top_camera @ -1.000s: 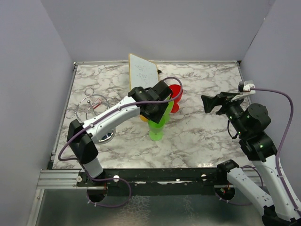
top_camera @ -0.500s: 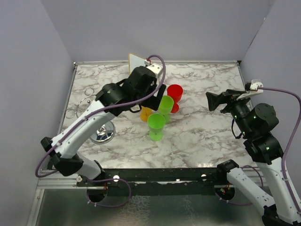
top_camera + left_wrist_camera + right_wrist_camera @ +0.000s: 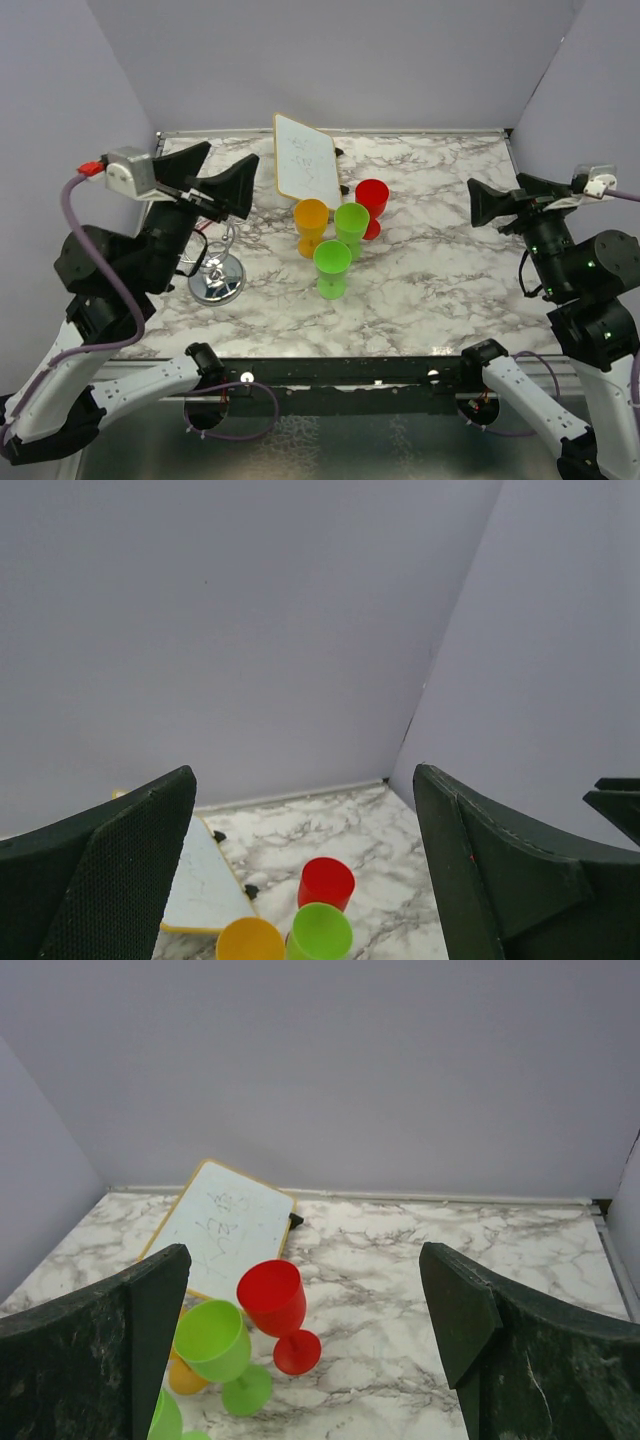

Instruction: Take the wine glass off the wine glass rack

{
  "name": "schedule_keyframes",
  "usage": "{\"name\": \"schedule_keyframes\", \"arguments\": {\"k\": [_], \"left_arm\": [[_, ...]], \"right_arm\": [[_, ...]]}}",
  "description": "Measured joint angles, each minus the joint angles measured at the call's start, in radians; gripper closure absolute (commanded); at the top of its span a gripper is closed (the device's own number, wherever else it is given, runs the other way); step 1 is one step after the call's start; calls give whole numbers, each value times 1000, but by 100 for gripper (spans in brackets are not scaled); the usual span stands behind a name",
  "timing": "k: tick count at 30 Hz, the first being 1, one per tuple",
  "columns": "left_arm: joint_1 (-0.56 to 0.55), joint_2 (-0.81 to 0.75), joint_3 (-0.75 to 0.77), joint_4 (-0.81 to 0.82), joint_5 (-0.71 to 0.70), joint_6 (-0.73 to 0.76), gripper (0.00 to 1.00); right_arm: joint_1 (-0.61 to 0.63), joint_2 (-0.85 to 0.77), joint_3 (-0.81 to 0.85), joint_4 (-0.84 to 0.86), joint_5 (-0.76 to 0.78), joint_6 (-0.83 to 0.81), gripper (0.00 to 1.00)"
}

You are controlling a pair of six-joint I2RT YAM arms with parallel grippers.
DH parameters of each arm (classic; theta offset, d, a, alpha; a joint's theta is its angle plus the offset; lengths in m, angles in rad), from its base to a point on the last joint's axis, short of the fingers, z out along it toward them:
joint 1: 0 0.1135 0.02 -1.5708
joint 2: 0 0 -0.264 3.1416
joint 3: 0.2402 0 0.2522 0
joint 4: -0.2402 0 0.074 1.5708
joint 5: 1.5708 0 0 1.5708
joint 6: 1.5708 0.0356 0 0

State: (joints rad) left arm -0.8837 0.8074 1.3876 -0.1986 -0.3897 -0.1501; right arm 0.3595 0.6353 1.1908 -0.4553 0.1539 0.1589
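On the table point(image 3: 430, 270): two green wine glasses point(image 3: 351, 218) point(image 3: 332, 258), one red point(image 3: 372, 194), one orange point(image 3: 311, 214)

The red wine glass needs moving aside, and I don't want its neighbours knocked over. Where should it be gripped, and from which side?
Probably the bowl of the red wine glass, taken from the right with the open right gripper. It stands upright on a thin stem, and a green glass sits close on its left, while its right side is free.
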Motion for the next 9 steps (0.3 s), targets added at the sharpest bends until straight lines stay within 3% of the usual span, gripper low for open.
{"name": "schedule_keyframes", "arguments": {"k": [4, 9], "left_arm": [[0, -68, -54, 106, -18, 13, 8], [0, -85, -74, 127, -28, 16, 8]], "right_arm": [[0, -3, 48, -4, 15, -8, 0], [0, -6, 68, -3, 25, -9, 0]]}}
